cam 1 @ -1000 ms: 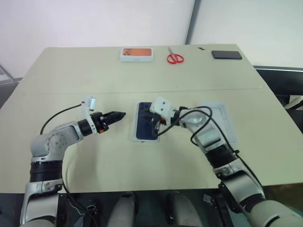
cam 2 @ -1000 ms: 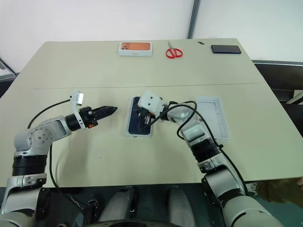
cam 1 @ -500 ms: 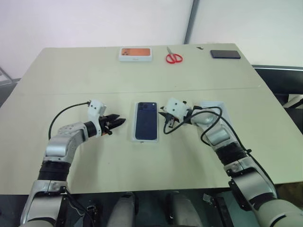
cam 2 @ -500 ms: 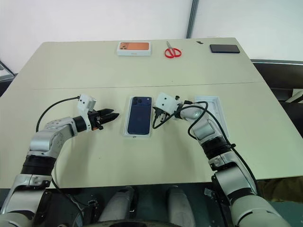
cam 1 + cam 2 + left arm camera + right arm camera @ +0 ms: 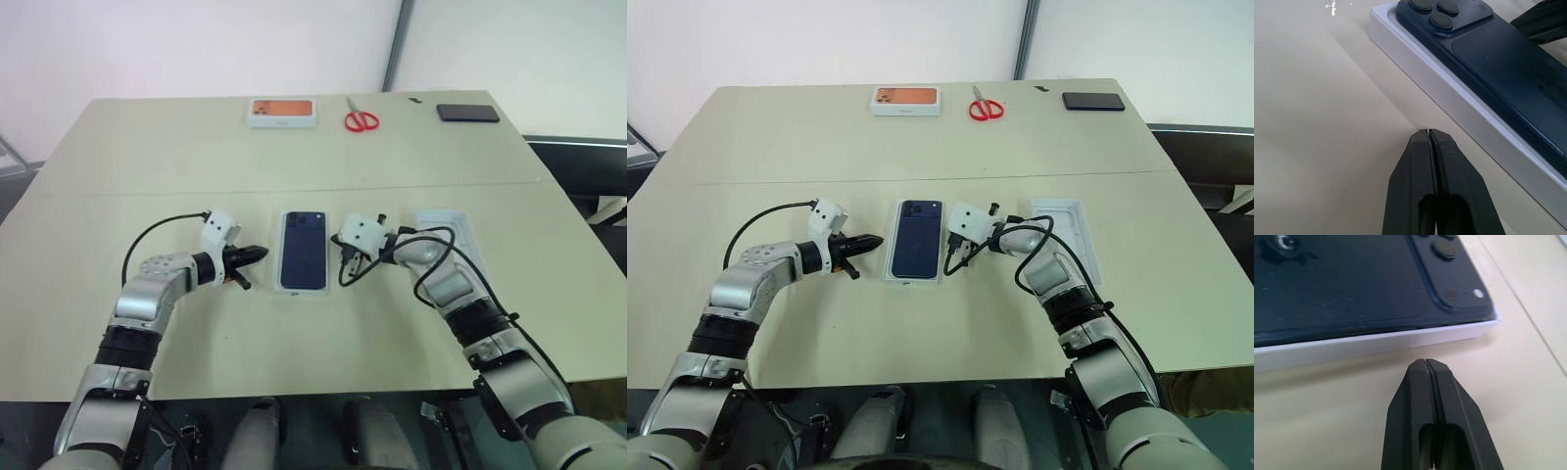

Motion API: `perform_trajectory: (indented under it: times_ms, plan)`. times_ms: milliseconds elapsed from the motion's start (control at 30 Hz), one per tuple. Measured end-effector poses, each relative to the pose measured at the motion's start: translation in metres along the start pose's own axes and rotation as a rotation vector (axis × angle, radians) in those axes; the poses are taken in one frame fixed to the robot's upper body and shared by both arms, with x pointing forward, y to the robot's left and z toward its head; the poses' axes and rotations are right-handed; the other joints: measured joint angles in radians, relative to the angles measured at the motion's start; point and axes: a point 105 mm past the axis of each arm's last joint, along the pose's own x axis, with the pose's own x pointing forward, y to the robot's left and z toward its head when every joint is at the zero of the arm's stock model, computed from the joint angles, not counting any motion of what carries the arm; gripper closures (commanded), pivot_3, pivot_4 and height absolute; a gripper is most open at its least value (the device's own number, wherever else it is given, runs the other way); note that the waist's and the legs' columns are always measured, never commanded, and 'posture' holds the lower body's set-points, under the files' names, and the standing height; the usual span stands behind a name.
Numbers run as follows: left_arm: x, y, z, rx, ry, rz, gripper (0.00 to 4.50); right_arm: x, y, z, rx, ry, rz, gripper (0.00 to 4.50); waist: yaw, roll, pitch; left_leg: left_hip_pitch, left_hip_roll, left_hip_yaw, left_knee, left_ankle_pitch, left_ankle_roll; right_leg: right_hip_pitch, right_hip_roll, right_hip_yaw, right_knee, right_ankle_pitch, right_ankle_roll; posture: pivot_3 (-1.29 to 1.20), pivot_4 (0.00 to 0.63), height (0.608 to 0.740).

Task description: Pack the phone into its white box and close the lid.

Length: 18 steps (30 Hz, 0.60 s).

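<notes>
The dark navy phone (image 5: 302, 248) lies camera side up inside the shallow white box (image 5: 1459, 112) at the table's middle. My left gripper (image 5: 260, 254) is shut and empty, low over the table just left of the box, its tips (image 5: 1428, 131) a short way from the box wall. Just right of the box, my right gripper (image 5: 955, 259) is also shut and empty, and its tips (image 5: 1426, 361) point at the white wall (image 5: 1352, 350). The lid (image 5: 1063, 220) lies open side up further right, partly behind my right arm.
Along the far edge lie a white box with an orange top (image 5: 282, 112), red scissors (image 5: 361, 119) and a black slab-like device (image 5: 467, 113). A seam (image 5: 147, 191) runs across the table behind the box.
My right gripper left the phone, moved to the right of the box, sank and shut. My left gripper moved down and right toward the box and shut.
</notes>
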Motion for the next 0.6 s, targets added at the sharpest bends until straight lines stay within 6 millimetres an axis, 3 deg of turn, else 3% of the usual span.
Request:
perform_trajectory:
  times_ms: [233,600]
  plan:
    - [0.009,-0.016,0.001,-0.032,0.019,-0.076,4.43,0.001,0.006,0.004,-0.018,-0.009,0.030,4.50,0.001,0.000,0.000,0.000,0.000,0.000,0.000,0.000,0.000,0.001,0.000,0.000,0.000,0.000,0.000,0.00,0.150,0.740]
    - [0.026,-0.038,0.003,-0.028,0.035,-0.189,4.43,-0.023,0.005,-0.009,-0.043,0.043,0.066,4.50,0.011,0.000,0.000,0.000,-0.001,-0.001,0.001,0.000,0.000,0.002,-0.001,-0.001,-0.001,0.000,0.000,0.00,0.150,0.740]
